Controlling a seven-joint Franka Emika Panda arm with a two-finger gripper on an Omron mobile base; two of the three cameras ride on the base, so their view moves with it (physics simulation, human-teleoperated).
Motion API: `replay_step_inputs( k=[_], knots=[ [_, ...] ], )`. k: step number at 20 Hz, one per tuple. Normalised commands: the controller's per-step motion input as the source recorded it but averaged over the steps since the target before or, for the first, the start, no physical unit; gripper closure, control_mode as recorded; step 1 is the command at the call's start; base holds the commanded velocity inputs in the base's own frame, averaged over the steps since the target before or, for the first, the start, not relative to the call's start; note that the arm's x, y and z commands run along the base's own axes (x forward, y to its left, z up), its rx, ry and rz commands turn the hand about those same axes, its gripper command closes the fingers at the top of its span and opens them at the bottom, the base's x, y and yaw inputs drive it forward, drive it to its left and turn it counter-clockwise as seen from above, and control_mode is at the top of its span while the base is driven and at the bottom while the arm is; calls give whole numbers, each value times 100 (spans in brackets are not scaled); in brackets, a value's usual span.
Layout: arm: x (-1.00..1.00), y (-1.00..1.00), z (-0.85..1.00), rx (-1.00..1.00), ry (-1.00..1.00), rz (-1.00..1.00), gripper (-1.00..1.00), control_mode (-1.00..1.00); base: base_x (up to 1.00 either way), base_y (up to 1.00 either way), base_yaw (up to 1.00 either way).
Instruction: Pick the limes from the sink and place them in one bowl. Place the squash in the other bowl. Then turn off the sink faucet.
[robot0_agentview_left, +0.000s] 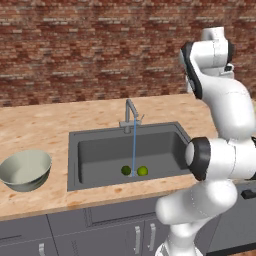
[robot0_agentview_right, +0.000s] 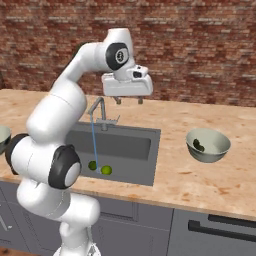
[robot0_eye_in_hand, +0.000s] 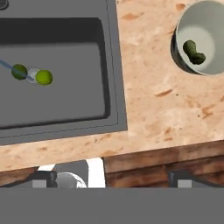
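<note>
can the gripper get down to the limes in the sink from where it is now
Probably yes. The gripper hangs open and empty above the sink, and the limes lie uncovered on its floor. Just the thin water stream falls between them, beside the drain.

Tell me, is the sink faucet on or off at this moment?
On. A thin blue stream of water falls from the sink faucet down to the sink floor, landing between the two limes.

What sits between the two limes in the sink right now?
In the hand view, the small round drain lies between the limes, and the faucet's thin water stream lands there. The left base view shows the stream falling between them too.
</note>
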Motion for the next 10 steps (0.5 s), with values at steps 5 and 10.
replay_step_inputs(
  k=[5,10],
  knots=[
    [-80,43,-7,6,-4,5,-100,-100,0,0,0],
    [-92,22,-19,11,-14,1,-100,-100,0,0,0]
  ],
)
